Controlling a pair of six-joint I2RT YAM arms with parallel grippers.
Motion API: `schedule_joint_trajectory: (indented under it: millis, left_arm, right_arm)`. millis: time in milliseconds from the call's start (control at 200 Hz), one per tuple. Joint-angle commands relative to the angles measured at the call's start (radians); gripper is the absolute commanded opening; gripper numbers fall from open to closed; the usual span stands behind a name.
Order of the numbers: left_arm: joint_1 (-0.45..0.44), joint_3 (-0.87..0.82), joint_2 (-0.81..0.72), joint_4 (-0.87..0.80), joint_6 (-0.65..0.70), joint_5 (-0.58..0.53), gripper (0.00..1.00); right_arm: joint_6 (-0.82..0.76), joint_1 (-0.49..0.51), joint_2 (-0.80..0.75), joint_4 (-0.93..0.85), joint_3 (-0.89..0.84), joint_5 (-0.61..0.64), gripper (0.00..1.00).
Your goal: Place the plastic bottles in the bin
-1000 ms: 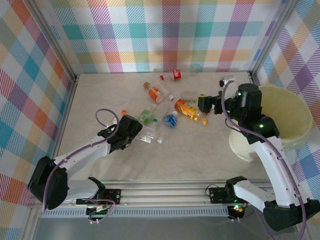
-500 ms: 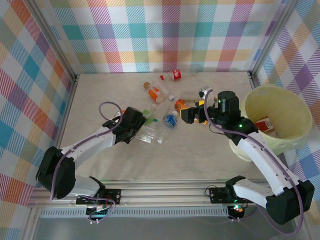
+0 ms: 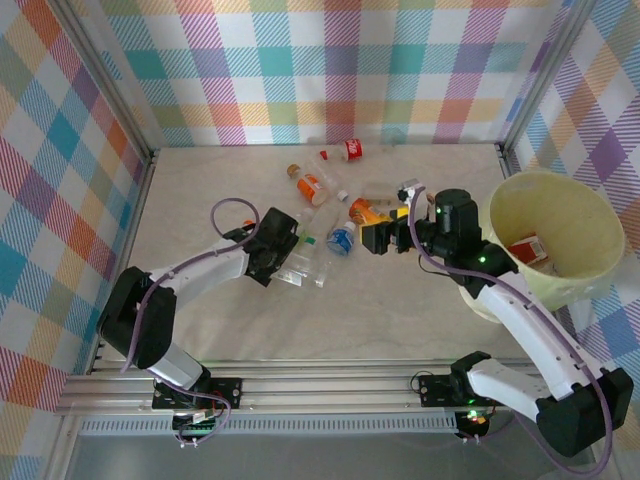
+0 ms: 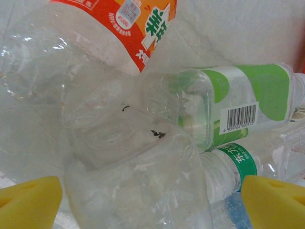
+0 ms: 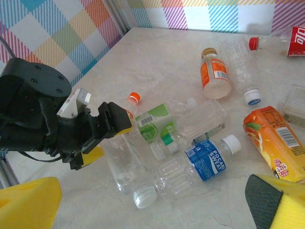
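Several plastic bottles lie in a heap mid-table. My left gripper (image 3: 288,252) is open at the heap's left edge, its yellow fingertips (image 4: 28,202) either side of a crushed clear bottle (image 4: 138,191) with a white cap (image 5: 145,196). Beyond it lie a green-labelled bottle (image 4: 238,100) and an orange-labelled one (image 4: 128,19). My right gripper (image 3: 372,238) hovers open and empty above the heap, over the blue-labelled bottle (image 5: 205,160). The orange juice bottle (image 5: 271,143) lies to the right. The cream bin (image 3: 590,205) stands far right with a red-and-white box (image 3: 528,250) inside.
Further back lie an amber bottle (image 5: 215,74), a clear bottle with a blue cap (image 5: 240,71) and a red-labelled bottle (image 3: 352,150). The orange-labelled bottle's orange cap (image 5: 135,98) shows beside the left gripper. Checked walls enclose the table on three sides.
My right arm has swung left from the bin side to above the bottle heap. My left gripper has pushed right and further in, onto the clear bottle.
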Motion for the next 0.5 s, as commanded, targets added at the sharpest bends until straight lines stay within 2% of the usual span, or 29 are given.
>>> schedule_joint_trajectory:
  millis: [0,265,495]
  left_arm:
    - [0.004,0.024,0.028,-0.035,-0.021,0.019,0.93]
    - [0.006,0.021,0.056,-0.03,-0.032,0.015,0.84]
    - [0.005,-0.043,0.021,0.035,-0.039,-0.002,0.67]
  right_arm:
    - [0.008,0.007,-0.025,-0.015,-0.026,0.016,1.0]
    - [0.003,0.008,-0.03,-0.029,-0.027,0.029,1.0]
    - [0.006,0.01,-0.025,-0.023,-0.033,0.026,1.0]
